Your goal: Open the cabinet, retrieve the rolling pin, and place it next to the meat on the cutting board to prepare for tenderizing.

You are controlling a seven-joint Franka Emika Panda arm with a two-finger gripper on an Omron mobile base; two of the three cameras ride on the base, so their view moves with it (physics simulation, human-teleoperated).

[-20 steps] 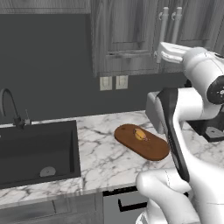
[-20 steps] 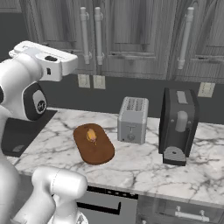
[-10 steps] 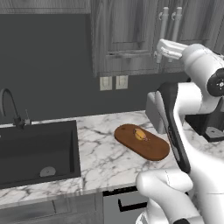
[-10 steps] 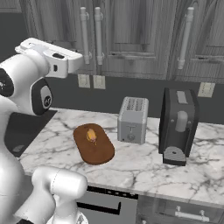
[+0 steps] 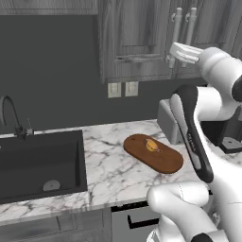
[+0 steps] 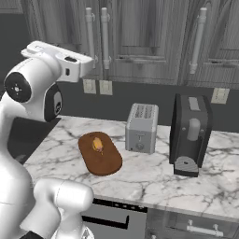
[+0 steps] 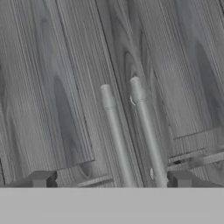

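Gripper (image 7: 109,179) up high, jaws spread wide, nothing held, facing the cabinet (image 7: 65,87) with its doors shut. Two pale bar handles (image 7: 116,135) dead ahead in the hand view, side by side and slightly tilted, running down between the two dark fingertips (image 7: 41,178). Close, but whether touching cannot be told. From the left base view, gripper (image 5: 176,52) level with the lower ends of the handles (image 5: 176,28). Down on the marble counter (image 6: 154,172), well below the hand, cutting board (image 6: 99,153) with the meat (image 6: 97,144) on its far half. Toaster (image 6: 141,127) just right of the board, dark coffee machine (image 6: 190,133) further right. Rolling pin nowhere to point at, doors closed.
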